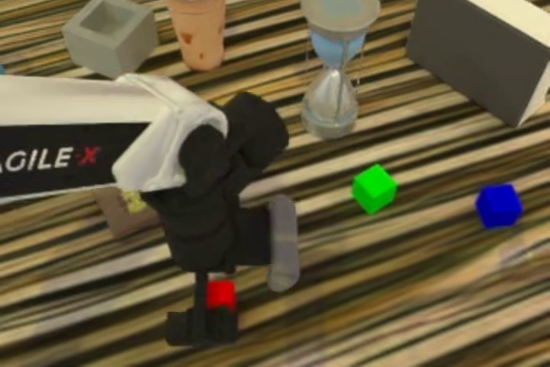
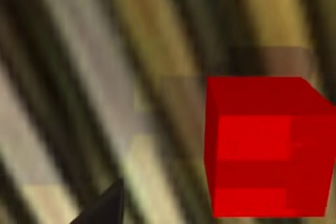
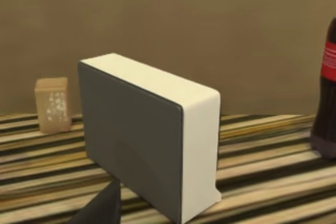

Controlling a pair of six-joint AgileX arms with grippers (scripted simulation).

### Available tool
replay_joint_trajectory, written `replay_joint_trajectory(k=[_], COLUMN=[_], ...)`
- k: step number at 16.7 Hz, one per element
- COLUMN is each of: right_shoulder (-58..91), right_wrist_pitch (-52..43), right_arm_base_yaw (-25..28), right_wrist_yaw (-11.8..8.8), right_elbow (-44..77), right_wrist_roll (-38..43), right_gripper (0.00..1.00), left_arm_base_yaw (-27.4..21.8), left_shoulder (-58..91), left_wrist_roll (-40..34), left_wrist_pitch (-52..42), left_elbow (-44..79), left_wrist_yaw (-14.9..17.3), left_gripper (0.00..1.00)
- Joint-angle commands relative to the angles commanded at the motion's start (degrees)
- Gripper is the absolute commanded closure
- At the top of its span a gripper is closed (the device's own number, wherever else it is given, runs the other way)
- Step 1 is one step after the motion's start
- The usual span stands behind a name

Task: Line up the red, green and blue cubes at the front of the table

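Left gripper (image 1: 215,311) is seen low over the front of the table (image 1: 412,298), left of centre, fingers set either side of the red cube (image 1: 221,295); whether they clamp it or just bracket it cannot be told. Red cube is large at the right of the left wrist view (image 2: 268,148) (sitting on the stripes). Green cube (image 1: 374,187) is right of centre, blue cube (image 1: 498,204) further right, well apart. Right gripper is not seen from above; its finger state cannot be told.
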Motion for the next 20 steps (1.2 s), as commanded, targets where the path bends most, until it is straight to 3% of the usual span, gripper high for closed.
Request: replay_joint_trajectory(k=[4, 12, 16, 20], right_shoulder=[0.00, 1.73, 12.38, 32.36], right_wrist_pitch=[0.00, -1.25, -7.96, -18.48], right_arm_base_yaw=[0.00, 0.46, 3.29, 7.96], right_wrist_yaw=[0.00, 0.05, 0.10, 0.03], right_elbow=[0.00, 1.68, 11.85, 28.83], right_wrist_roll=[0.00, -0.08, -0.51, -1.18], right_gripper=[0.00, 0.00, 0.00, 0.00], left_arm_base_yaw=[0.64, 1.20, 5.65, 12.98], left_shoulder=[-3.73, -5.42, -13.61, -28.89], left_wrist_roll=[0.05, -0.52, -4.03, -10.57], left_wrist_pitch=[-8.30, -8.02, -3.11, 4.83], left_elbow=[4.48, 3.69, -2.98, -14.28], left_wrist_yaw=[-0.02, -0.14, -0.57, -1.10], left_gripper=[0.00, 0.00, 0.00, 0.00])
